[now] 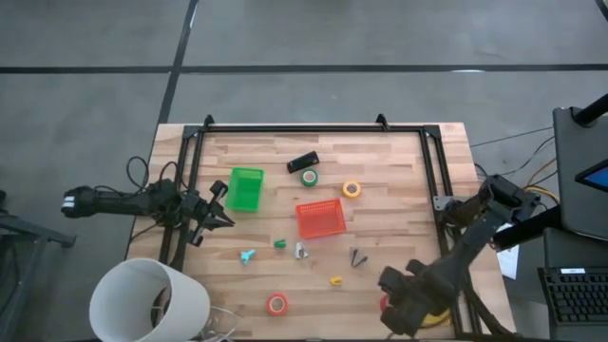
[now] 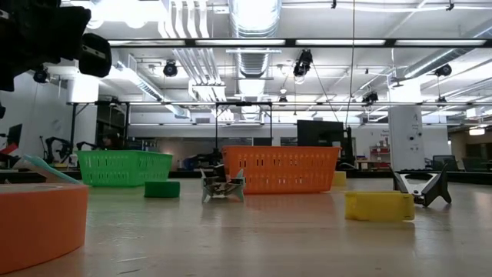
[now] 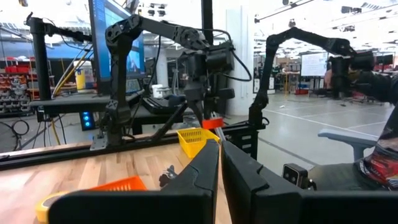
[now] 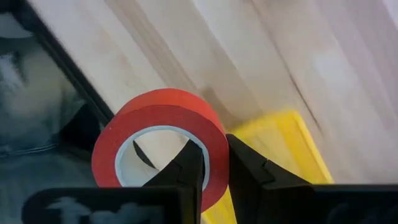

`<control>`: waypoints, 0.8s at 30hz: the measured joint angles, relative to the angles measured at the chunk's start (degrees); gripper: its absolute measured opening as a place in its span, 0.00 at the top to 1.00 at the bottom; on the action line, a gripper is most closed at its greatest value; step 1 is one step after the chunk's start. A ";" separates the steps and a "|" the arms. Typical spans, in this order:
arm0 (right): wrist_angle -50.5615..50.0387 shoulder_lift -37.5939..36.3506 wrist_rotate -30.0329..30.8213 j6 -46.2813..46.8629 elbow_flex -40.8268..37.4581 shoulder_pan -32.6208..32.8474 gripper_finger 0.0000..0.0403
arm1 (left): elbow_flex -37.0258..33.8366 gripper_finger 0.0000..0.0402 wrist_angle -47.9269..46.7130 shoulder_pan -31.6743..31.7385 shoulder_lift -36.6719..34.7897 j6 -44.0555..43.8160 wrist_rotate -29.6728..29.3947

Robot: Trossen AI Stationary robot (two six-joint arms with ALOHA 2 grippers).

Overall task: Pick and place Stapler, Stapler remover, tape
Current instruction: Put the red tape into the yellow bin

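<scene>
Over yellow bin (image 4: 283, 146) | right tool (image 4: 214, 163) narrow, pinching red tape (image 4: 158, 140) wall | left tool (image 3: 220, 163) closed, empty

This is a robotics lab or workshop: exposed silver ceiling ducts (image 2: 254, 19), long strip lights (image 2: 307, 42), a blue computer monitor (image 3: 115, 46), black metal frames (image 3: 40, 68).

Wooden plank worktop (image 1: 399, 180), black frame rails along its edges. Landmark: orange bin (image 1: 320, 218), near centre. Green bin (image 1: 245, 188) to its left. Black stapler (image 1: 302, 161) and green tape roll (image 1: 310, 177) beyond it. Orange tape roll (image 1: 351, 189) just right-beyond. Red-orange tape roll (image 1: 276, 304) at the near edge.
</scene>
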 joint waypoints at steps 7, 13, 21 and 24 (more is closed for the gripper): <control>-4.05 0.15 0.06 12.04 -0.07 6.66 0.87 | 0.00 0.94 -0.32 0.00 0.01 0.01 0.00; -5.41 0.17 0.14 21.53 -0.90 11.62 0.87 | 0.00 0.94 -0.31 0.00 0.01 0.00 -0.01; -5.48 0.20 -0.46 29.54 -5.81 16.41 0.87 | 0.00 0.94 -0.31 0.00 0.01 0.00 -0.01; -5.45 0.20 -2.66 31.78 -7.23 17.45 0.87 | 0.00 0.94 -0.31 0.00 0.01 0.00 -0.01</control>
